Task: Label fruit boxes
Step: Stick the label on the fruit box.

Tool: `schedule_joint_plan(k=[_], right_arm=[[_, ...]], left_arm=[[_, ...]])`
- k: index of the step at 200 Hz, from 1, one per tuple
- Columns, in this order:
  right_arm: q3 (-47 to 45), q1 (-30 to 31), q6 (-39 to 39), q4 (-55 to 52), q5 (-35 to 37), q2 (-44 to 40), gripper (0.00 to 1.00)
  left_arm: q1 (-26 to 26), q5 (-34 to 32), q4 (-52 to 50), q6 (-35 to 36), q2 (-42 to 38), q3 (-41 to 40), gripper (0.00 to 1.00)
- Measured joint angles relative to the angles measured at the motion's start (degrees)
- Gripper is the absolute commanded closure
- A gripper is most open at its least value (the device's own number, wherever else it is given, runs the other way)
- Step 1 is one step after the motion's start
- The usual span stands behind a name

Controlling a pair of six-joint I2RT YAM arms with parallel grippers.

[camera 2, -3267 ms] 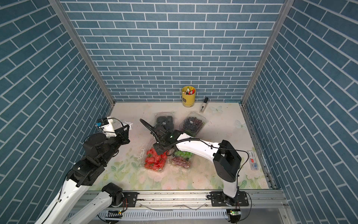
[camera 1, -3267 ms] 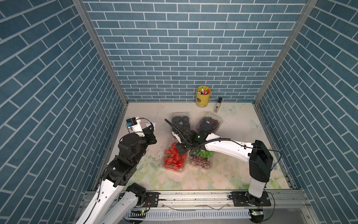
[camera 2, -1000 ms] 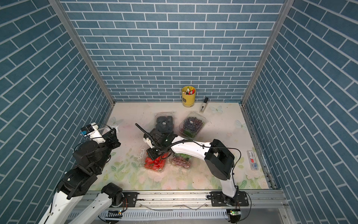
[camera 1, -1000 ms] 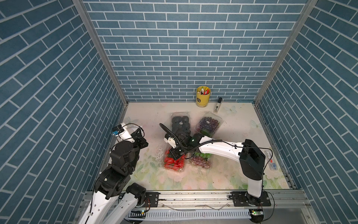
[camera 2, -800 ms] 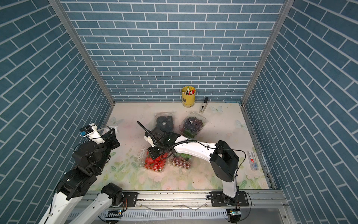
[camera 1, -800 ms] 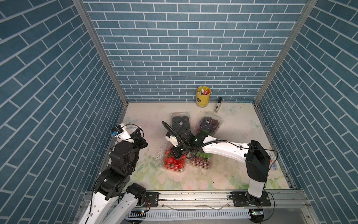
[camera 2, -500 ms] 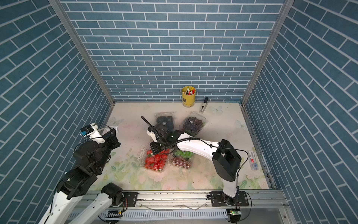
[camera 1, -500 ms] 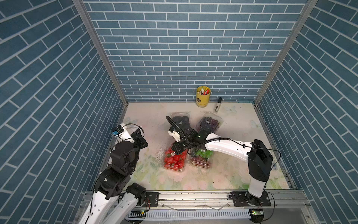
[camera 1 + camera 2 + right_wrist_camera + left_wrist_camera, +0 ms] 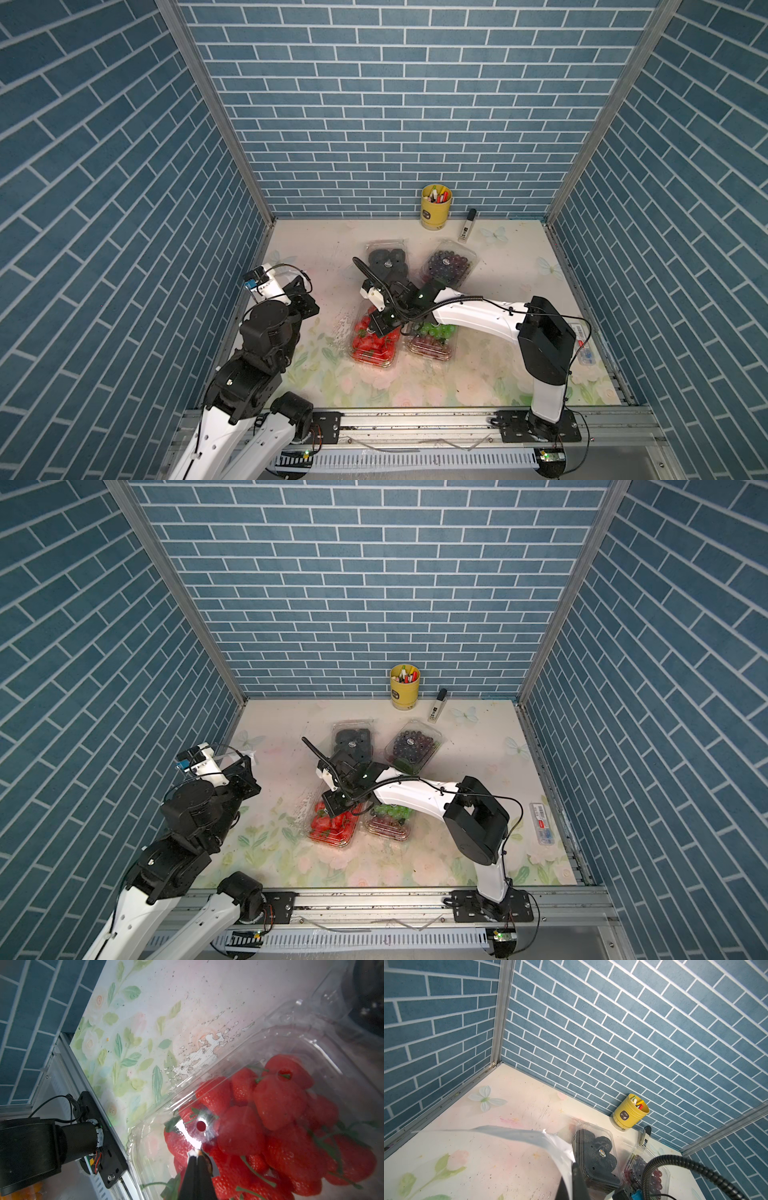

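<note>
1. Clear plastic, its lid shut over red fruit, the strawberry box (image 9: 270, 1105) lay directly beneath the right claw (image 9: 197, 1157). The tips were close above one end of the lid; whether they touched it could not be told.
2. The right claw was clenched on nothing, its tips over a small sticker (image 9: 209, 1163) already lying on the strawberry lid. I judged this left the tips free to press it flat onto the lid.
3. Just beside that claw, toward its own arm, lay the mixed-grape box (image 9: 432, 338), edge to edge with the strawberries. No label showed on the part the arm did not hide.
4. Beyond the claw, toward the back wall, lay the blackberry box (image 9: 386, 262) and the purple-grape box (image 9: 449, 266). Each lid carried a small round mark at its middle, likely a label already placed, so about half the job looked done.
5. Well apart from the right claw, across the strawberries, the left claw (image 9: 570, 1176) was clamped on the white sticker sheet (image 9: 529, 1136). It held the sheet raised off the floral table (image 9: 478, 374), probably to keep the remaining labels within reach for peeling.
6. Farthest from both claws, against the back wall, stood the yellow pen cup (image 9: 436, 206) with a marker (image 9: 467, 225) lying beside it, clear of the working path.
</note>
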Motion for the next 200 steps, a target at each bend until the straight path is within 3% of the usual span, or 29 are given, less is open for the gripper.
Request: schedule_joint_plan(k=[107, 200], right_arm=[[-1.7, -0.57, 0.04, 0.81, 3.5, -1.25, 1.0], [-1.7, 0.68, 0.04, 0.83, 1.27, -1.46, 1.0]], left_arm=[[0.0, 0.33, 0.15, -0.07, 0.39, -0.02, 1.0], [0.0, 0.5, 0.17, -0.07, 0.61, -0.11, 1.0]])
